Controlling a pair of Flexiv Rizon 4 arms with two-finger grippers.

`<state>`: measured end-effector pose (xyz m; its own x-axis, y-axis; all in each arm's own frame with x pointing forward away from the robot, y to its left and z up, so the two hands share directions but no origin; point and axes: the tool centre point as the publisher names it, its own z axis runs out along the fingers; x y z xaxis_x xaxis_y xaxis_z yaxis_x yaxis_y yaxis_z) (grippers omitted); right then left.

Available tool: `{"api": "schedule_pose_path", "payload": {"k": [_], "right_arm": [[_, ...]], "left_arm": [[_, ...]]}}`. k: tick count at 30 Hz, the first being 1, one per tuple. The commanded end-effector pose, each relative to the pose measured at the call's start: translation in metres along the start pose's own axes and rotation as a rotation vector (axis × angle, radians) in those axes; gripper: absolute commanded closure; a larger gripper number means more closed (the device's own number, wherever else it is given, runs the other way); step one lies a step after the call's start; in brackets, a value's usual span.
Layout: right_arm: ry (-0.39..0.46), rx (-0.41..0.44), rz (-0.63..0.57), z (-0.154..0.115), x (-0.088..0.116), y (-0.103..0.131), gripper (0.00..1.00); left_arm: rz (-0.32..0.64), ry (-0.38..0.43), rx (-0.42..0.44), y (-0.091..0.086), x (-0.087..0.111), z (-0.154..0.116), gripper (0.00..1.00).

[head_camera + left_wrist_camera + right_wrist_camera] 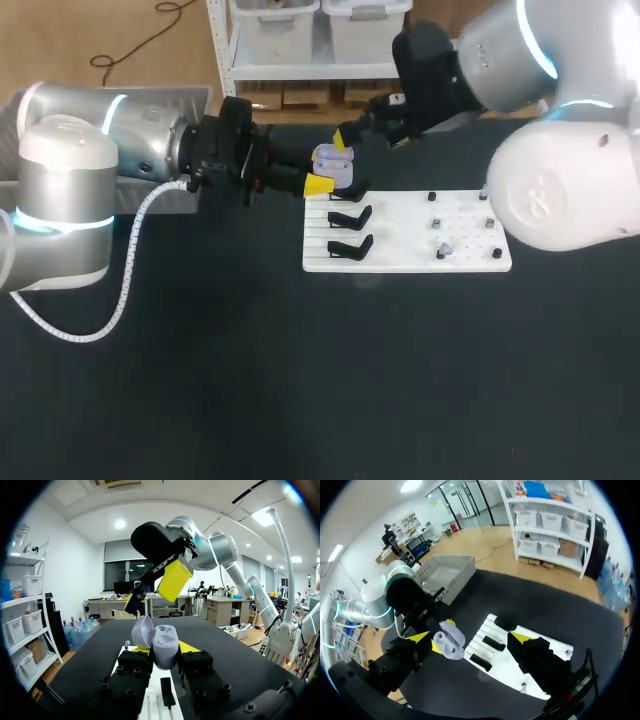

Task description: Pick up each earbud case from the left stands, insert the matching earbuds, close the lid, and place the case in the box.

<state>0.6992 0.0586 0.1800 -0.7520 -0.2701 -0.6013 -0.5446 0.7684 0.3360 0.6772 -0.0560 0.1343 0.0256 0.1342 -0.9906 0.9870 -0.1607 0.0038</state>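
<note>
My left gripper (328, 172) is shut on a lavender earbud case (333, 164), held above the far left corner of the white board (400, 262). In the left wrist view the case (165, 649) sits upright between the yellow tips, its lid (142, 630) swung open. My right gripper (345, 138) hangs open just above and behind the case, holding nothing. From the left wrist it shows as the right gripper (152, 591) over the lid. In the right wrist view the case (449, 647) lies ahead of the wide-apart right gripper (470, 637).
Three black stands (350, 216) (350, 246) sit on the board's left half. Small dark pegs and a pale piece (445, 248) dot its right half. A grey mesh basket (447, 575) stands at the table's far left, behind my left arm.
</note>
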Motion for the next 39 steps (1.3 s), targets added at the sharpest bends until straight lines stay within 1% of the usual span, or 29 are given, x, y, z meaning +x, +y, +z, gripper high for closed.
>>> {"api": "schedule_pose_path", "payload": {"k": [1,3,7,13,17,20,25,29,35,39], "right_arm": [[-0.044,0.073,-0.040,-0.026,0.009,-0.001,0.00],[-0.053,0.097,-0.068,-0.034,0.008,-0.006,0.00],[-0.061,0.153,-0.080,-0.047,0.009,-0.020,0.00],[-0.031,0.242,-0.093,-0.057,0.016,-0.044,0.00],[0.021,0.307,-0.135,-0.059,0.024,-0.060,0.00],[0.062,0.344,-0.150,-0.059,0.030,-0.075,0.00],[0.139,0.480,-0.214,-0.056,0.041,-0.105,0.00],[0.200,0.545,-0.221,-0.052,0.052,-0.131,0.00],[0.267,0.593,-0.203,-0.045,0.067,-0.159,0.00],[0.290,0.601,-0.185,-0.040,0.073,-0.172,0.00]], "left_arm": [[0.017,0.004,-0.017,-0.002,0.000,-0.001,1.00],[0.028,0.000,-0.029,-0.003,0.000,-0.001,1.00],[0.033,0.002,-0.051,-0.003,0.000,-0.001,1.00],[0.019,-0.007,-0.071,-0.002,0.001,-0.002,1.00],[0.009,-0.015,-0.072,-0.003,0.003,-0.001,1.00],[0.006,-0.012,-0.056,-0.004,0.003,0.001,1.00],[0.007,-0.010,-0.048,-0.004,0.003,0.001,1.00],[0.007,-0.010,-0.048,-0.004,0.003,0.001,1.00],[0.007,-0.010,-0.048,-0.004,0.003,0.001,1.00],[0.007,-0.010,-0.048,-0.004,0.003,0.001,1.00]]}}
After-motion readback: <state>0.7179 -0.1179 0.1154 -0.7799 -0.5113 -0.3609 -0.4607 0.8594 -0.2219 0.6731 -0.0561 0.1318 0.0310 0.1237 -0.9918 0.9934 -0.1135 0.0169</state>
